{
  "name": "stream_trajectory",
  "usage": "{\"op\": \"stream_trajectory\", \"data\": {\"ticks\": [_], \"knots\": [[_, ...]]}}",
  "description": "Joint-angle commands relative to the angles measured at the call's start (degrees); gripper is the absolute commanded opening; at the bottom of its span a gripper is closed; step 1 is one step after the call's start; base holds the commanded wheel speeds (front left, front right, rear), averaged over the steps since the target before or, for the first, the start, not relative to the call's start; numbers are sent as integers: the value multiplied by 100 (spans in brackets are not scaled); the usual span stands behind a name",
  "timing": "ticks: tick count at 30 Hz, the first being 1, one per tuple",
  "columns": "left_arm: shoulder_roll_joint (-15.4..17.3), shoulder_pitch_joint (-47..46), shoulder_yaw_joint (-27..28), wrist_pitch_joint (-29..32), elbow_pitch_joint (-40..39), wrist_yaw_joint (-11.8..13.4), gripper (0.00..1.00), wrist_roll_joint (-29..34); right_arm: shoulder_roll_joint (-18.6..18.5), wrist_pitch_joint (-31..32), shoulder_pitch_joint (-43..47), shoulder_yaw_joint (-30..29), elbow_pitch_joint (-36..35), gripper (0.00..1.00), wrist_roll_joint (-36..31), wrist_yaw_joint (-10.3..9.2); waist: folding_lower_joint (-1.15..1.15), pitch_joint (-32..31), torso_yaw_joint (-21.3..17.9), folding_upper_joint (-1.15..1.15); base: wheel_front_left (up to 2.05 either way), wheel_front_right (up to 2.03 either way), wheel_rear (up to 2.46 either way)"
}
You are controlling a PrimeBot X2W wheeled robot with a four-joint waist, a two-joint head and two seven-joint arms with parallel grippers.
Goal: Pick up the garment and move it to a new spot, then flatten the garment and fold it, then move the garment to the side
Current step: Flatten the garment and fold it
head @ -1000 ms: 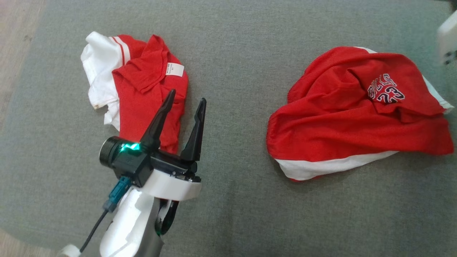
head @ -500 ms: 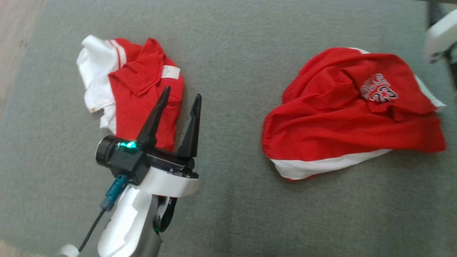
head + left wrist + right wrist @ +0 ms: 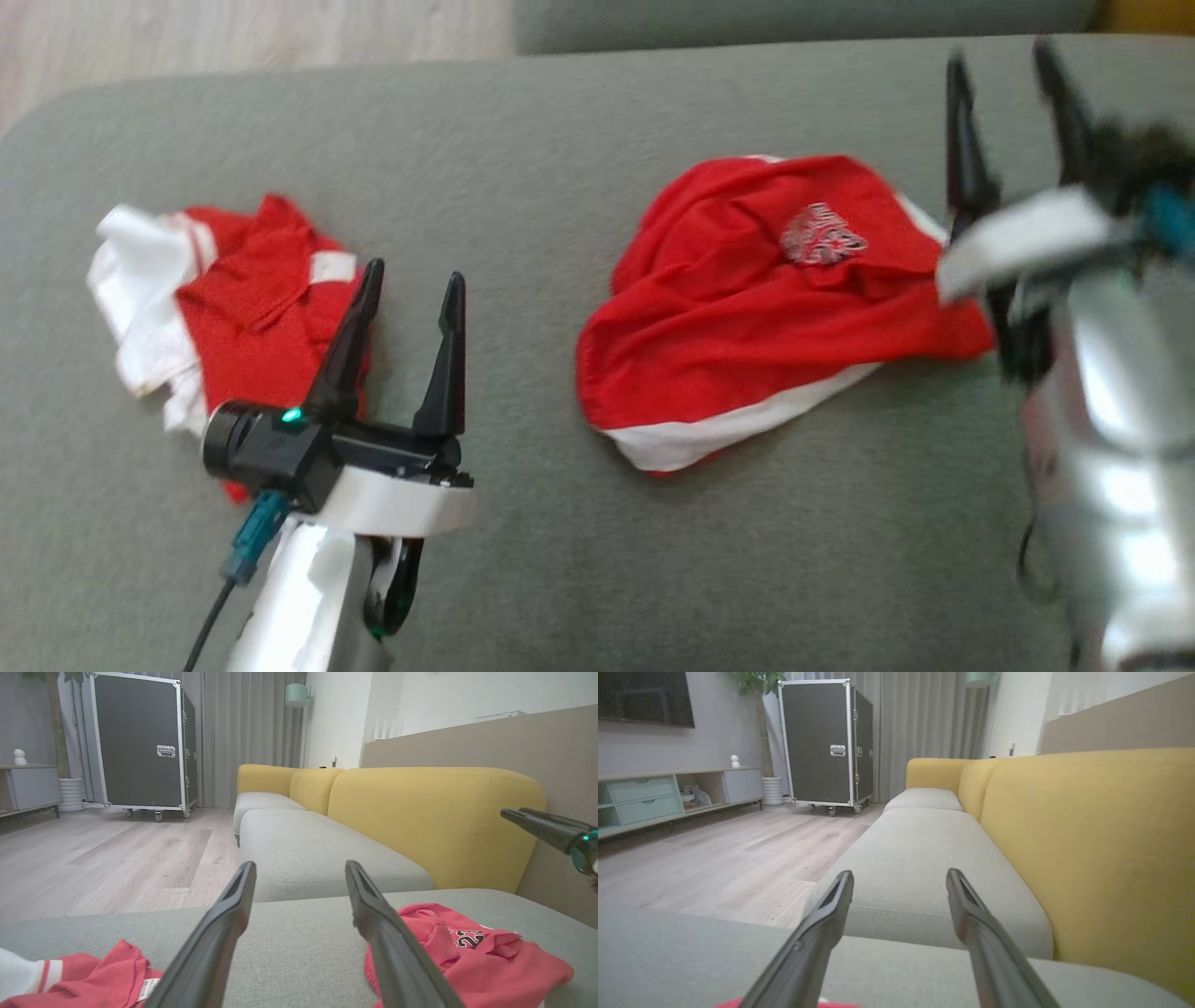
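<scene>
A crumpled red garment [image 3: 747,308] with a white band and a "23" print lies on the grey cushion [image 3: 560,140], right of centre; it also shows in the left wrist view [image 3: 472,956]. A second red-and-white garment [image 3: 233,299] lies bunched at the left [image 3: 103,975]. My left gripper [image 3: 413,273] hovers open and empty between the two, just right of the left one [image 3: 300,864]. My right gripper [image 3: 997,56] stands open and empty at the right garment's right edge, blurred [image 3: 899,872]; a red sliver [image 3: 784,1004] shows below it.
The cushion's far edge [image 3: 280,79] meets the wooden floor [image 3: 233,33] and another grey seat cushion [image 3: 317,849]. A yellow backrest [image 3: 1087,835] runs along the right. A black flight case [image 3: 140,742] stands far across the floor.
The head camera has tilted up, shifting the whole picture down and left. My right arm has come in from the right edge and now stands raised beside the right garment.
</scene>
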Motion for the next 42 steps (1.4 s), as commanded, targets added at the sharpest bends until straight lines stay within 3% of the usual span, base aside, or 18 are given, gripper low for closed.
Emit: {"op": "stream_trajectory", "data": {"ticks": [1, 12, 25, 29, 39, 42], "knots": [[28, -52, 243, -29, -216, -11, 100, 43, 138, -58, 228, 53, -372, 100, 64, -4, 1, -214, -252, 0, 0, 0, 0], [28, 196, 330, -29, -253, -43, 100, 65, 495, -58, 2360, -83, -1894, 100, 339, -4, 1, -275, -561, 0, 0, 0, 0], [28, 35, 202, -29, -223, -107, 100, 147, 502, 208, 2319, -114, -2321, 100, 196, -4, 1, 68, -342, 0, 0, 0, 0], [28, -67, 138, -29, -182, -126, 100, 164, 446, 945, 1842, -76, -2044, 100, 62, -4, 1, 245, -159, 0, 0, 0, 0], [28, -323, -181, -29, -89, -145, 100, 35, -446, 2914, 152, 820, -418, 100, 635, -4, 1, 628, 393, 0, 0, 0, 0], [28, -384, -248, -29, -83, -139, 100, -1, -625, 3223, -132, 1084, -107, 100, 824, -4, 1, 693, 520, 0, 0, 0, 0]]}}
